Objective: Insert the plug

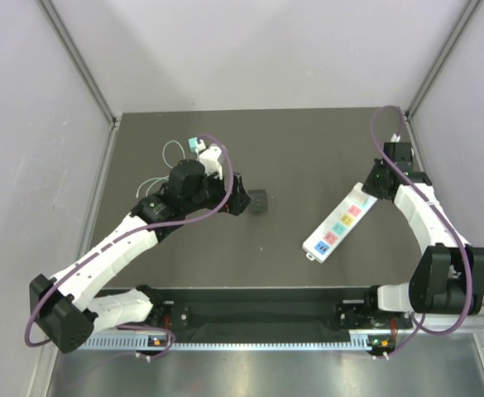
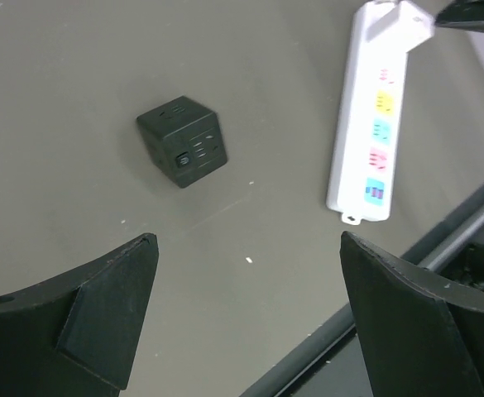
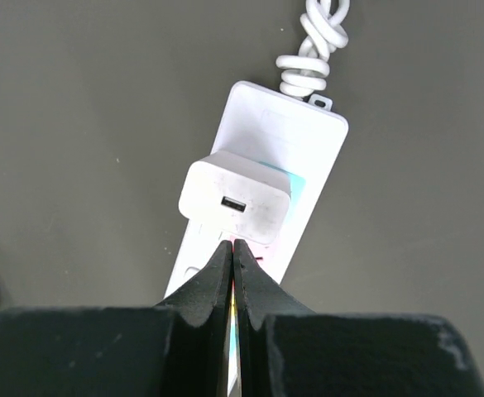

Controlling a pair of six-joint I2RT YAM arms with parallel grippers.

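Observation:
A white power strip (image 1: pixel 337 227) with coloured sockets lies slanted at the table's right; it also shows in the left wrist view (image 2: pixel 372 124). In the right wrist view a white USB charger plug (image 3: pixel 237 198) sits on the strip (image 3: pixel 308 132) at its cord end, over the teal socket. My right gripper (image 3: pixel 233 244) is shut and empty, its tips just before the plug; it hovers over the strip's far end (image 1: pixel 374 184). A black cube adapter (image 1: pixel 259 201) lies mid-table (image 2: pixel 182 141). My left gripper (image 2: pixel 248 240) (image 1: pixel 237 198) is open and empty, just left of the cube.
The strip's coiled white cord (image 3: pixel 312 41) lies beyond its far end. Loose white cables (image 1: pixel 169 153) and a teal piece (image 1: pixel 194 144) lie at the back left. A black rail (image 1: pixel 266 310) runs along the table's near edge. Walls close in both sides.

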